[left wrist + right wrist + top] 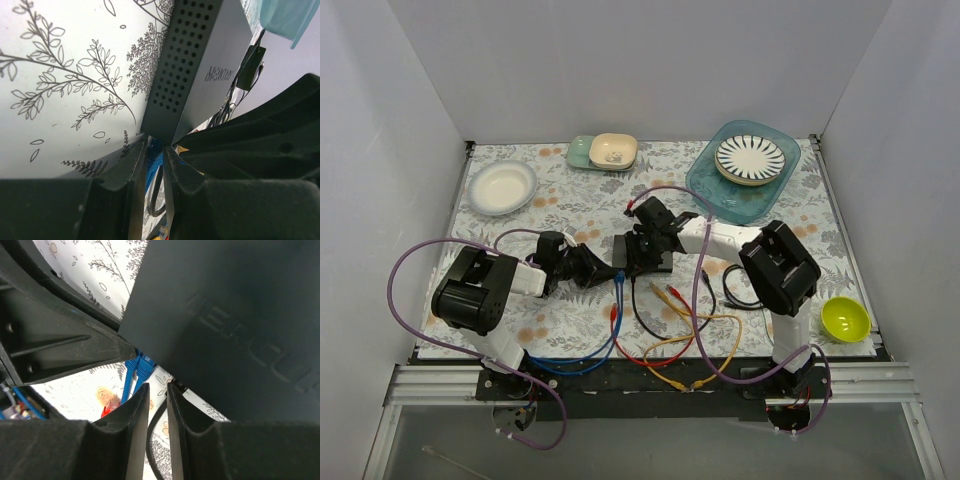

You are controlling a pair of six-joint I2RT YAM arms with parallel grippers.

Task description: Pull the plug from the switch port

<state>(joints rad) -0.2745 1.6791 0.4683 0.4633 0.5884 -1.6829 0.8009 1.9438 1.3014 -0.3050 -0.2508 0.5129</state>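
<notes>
Surroundings: white walls on three sides; the desk [570, 205] has a cloth with a leaf print.
Switch box: a flat black box [660, 263] lies near the middle of the desk, between the two arms.
Switch port: on the box edge that faces the arm bases, at the left corner; the socket itself is hidden.
Plug: the blue plug [142, 365] sits right at this corner; I cannot tell if it is seated inside.
Left pincer [155, 150]: narrow, closed around the blue plug, tips touching the box corner.
Right pincer [158, 386]: over the box edge with a narrow gap; a black cable [155, 432] shows in the gap, and I cannot tell if it is pinched.
Other cables: a red cable [655, 358] and a yellow cable [705, 330] lie in loops near the front.
Dishes: a white bowl [502, 187] far left, a striped plate [750, 160] far right, a lime bowl [845, 318] near right.
</notes>
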